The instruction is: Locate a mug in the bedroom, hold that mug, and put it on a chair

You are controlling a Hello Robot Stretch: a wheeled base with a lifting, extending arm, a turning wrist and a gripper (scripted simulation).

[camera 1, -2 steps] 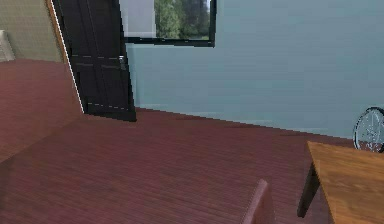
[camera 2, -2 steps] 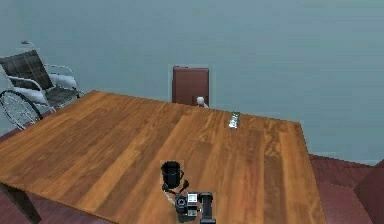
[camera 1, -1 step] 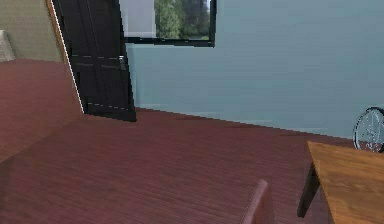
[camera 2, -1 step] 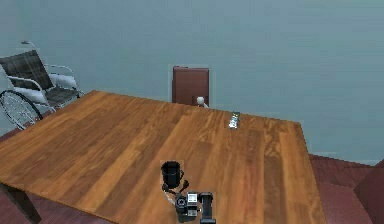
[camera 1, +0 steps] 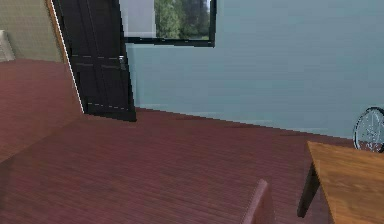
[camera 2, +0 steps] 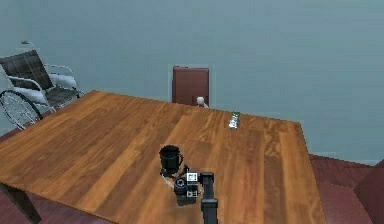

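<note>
Since nothing tells whether the gripper (camera 2: 172, 180) has the dark mug (camera 2: 170, 157) at the near edge of the table (camera 2: 90, 140), centre on it, then lift straight up.

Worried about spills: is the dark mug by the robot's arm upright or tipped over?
Upright. The dark mug shows its round rim on top and straight vertical sides, seen against the wooden table.

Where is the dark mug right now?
In the arm side view, the mug is at the wooden table's near middle, just up-left of the fingers, opposite the brown chair.
</note>
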